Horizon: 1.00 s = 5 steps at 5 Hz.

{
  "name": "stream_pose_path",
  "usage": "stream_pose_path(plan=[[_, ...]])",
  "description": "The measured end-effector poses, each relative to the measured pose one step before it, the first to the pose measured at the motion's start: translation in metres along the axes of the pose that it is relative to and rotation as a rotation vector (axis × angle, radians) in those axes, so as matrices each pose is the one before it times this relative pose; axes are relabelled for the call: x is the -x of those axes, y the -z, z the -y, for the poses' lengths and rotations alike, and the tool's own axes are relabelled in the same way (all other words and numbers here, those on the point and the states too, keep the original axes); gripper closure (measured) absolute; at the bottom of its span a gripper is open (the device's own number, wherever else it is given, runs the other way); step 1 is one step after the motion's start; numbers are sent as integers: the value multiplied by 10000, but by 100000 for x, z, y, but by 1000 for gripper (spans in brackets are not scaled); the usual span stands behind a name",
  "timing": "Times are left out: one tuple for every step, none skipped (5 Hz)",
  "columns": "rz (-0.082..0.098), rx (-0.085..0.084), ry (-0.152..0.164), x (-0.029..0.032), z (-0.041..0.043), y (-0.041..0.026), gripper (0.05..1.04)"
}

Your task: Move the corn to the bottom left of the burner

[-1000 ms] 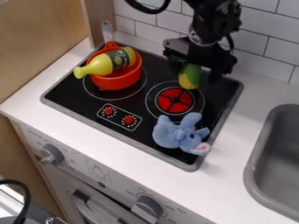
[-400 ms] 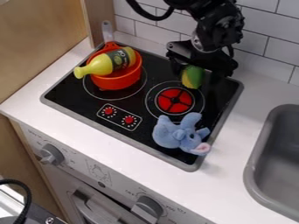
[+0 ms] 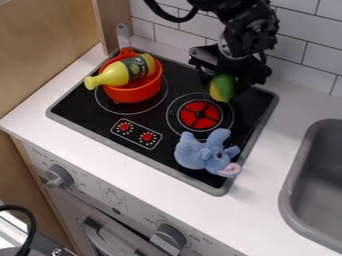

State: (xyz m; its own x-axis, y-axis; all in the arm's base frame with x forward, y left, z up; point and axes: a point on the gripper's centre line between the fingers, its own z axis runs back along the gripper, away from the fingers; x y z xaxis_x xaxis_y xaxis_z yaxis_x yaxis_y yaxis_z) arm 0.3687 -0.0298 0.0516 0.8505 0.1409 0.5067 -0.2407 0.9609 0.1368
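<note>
Sink (image 3: 288, 192) at right. Blue plush elephant (image 3: 212, 154) on stovetop (image 3: 244, 112). Orange-red pan (image 3: 131, 94) contains yellow bottle (image 3: 115, 75), neck over rim. Corn (image 3: 222, 89) observed just beyond red-centred burner (image 3: 200, 115), gripped in gripper (image 3: 225, 84).

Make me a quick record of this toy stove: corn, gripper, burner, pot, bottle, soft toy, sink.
corn: yellow and green, at the gripper
corn position: above and right of the red burner's centre
pot: orange-red, on the left burner
bottle: yellow, lying in the pot, neck over the rim
soft toy: blue, below the red burner
sink: grey, right of the stove
</note>
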Motion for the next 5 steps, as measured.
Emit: stream_pose_path(plan=[[-56, 36, -30, 74, 45, -44, 408], [-244, 38, 41, 346, 25, -138, 408], [-695, -14, 275, 892, -265, -740, 408], [-715, 13, 196, 737, -875, -2841, 408], [-819, 28, 144, 1275, -717, -2577, 408]])
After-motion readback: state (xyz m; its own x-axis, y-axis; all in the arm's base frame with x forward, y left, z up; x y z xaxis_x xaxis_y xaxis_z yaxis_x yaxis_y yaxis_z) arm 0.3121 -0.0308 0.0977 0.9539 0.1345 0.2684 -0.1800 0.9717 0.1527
